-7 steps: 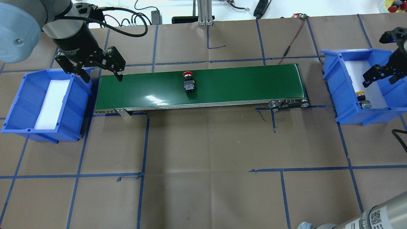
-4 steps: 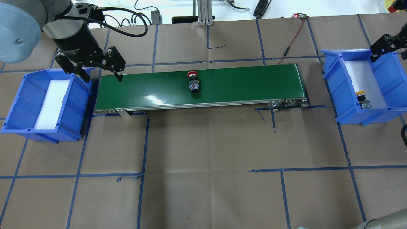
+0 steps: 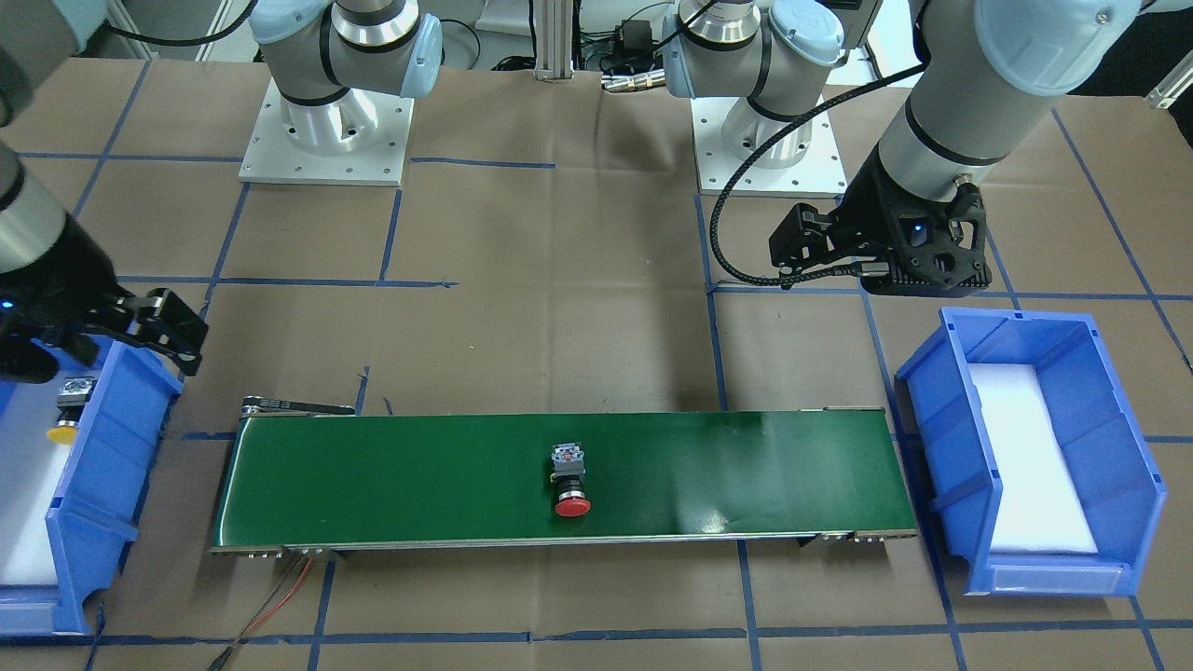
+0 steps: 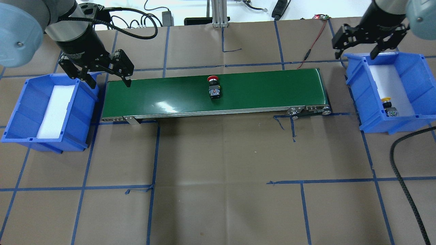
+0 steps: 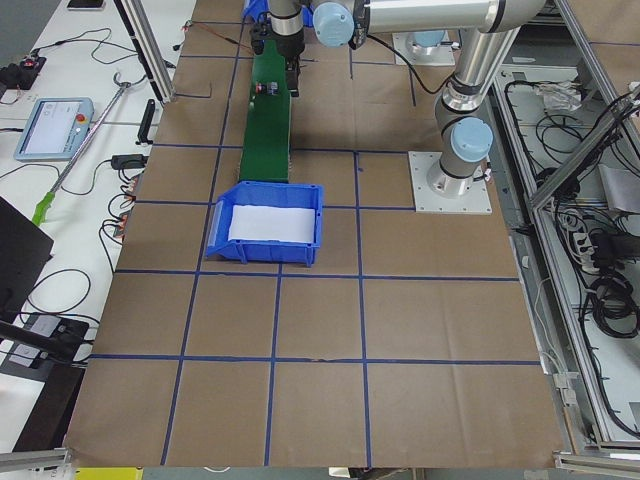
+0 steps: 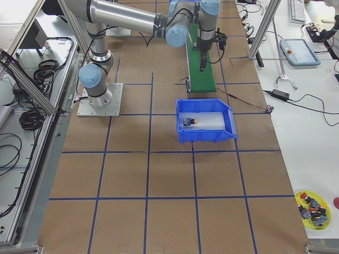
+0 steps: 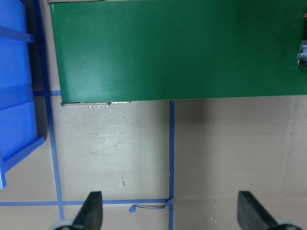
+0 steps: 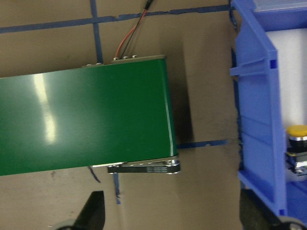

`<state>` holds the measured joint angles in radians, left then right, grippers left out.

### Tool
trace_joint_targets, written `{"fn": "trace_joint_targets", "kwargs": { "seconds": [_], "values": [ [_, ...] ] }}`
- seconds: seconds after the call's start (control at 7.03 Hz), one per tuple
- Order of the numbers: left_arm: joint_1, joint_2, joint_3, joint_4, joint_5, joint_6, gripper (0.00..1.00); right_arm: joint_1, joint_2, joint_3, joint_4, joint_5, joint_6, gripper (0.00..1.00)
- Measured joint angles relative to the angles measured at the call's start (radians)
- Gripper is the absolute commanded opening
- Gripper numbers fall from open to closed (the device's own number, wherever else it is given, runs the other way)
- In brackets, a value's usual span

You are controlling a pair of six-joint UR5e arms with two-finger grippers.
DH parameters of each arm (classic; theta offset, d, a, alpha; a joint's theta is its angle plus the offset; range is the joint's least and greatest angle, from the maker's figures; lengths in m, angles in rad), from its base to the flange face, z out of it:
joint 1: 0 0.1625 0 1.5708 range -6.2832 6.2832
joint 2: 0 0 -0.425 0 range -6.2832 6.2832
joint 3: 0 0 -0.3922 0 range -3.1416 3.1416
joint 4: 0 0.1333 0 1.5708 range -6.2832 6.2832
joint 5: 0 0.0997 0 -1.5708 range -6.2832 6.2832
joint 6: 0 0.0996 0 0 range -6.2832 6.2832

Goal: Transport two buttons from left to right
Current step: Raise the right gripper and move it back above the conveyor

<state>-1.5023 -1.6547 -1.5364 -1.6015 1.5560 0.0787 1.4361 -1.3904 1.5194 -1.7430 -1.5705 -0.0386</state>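
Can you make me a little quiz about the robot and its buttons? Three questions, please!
1. True or false: the red button lies on the green belt.
2. Fill the gap: the left gripper and the right gripper are both ____ (open or shut).
3. Where is the yellow button?
A) on the belt
B) in the right bin
C) in the left gripper

Key: 1 true; 2 open; 3 B.
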Motion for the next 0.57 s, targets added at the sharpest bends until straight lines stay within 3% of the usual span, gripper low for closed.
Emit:
{"fn": "trace_joint_targets", "kwargs": {
  "seconds": [0.28, 0.57],
  "values": [
    [0.001, 0.0, -0.001, 0.0, 0.0, 0.001, 1.0, 0.131, 0.013, 0.01, -0.011, 0.002, 0.126, 0.99],
    [0.001, 0.002, -0.004, 0.0, -0.001, 0.001, 1.0, 0.171, 0.026, 0.015, -0.016, 0.001, 0.144, 0.99]
  ]
}}
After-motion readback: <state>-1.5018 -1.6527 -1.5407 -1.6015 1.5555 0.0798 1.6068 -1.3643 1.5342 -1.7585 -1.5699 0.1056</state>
